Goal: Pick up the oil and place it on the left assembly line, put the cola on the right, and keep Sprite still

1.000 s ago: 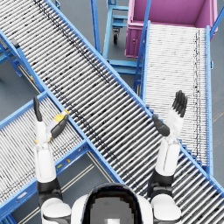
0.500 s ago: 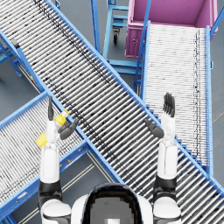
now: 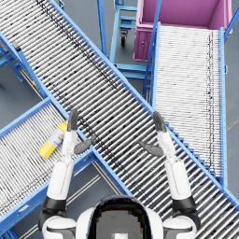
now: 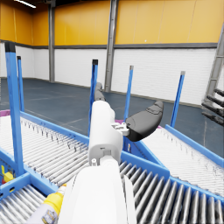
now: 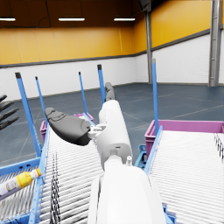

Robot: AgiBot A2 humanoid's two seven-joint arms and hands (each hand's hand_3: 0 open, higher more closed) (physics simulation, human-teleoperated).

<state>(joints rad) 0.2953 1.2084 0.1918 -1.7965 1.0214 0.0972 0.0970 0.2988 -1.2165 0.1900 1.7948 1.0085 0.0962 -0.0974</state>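
Note:
The oil bottle, white with yellow ends, lies on its side on the rollers of the left conveyor. It also shows as the oil bottle by my left forearm and, far off, as the oil bottle. My left hand is raised just right of it, fingers spread, holding nothing and apart from the bottle. My right hand stands upright over the central conveyor, also spread and empty. No cola or Sprite can is in view.
The right conveyor runs up to a purple bin. Blue frame rails border each line, with blue posts standing up. The left line meets the central line.
My left hand has let go of the oil bottle, which now lies on the left conveyor, and has moved right of it. My right hand has swung leftward.

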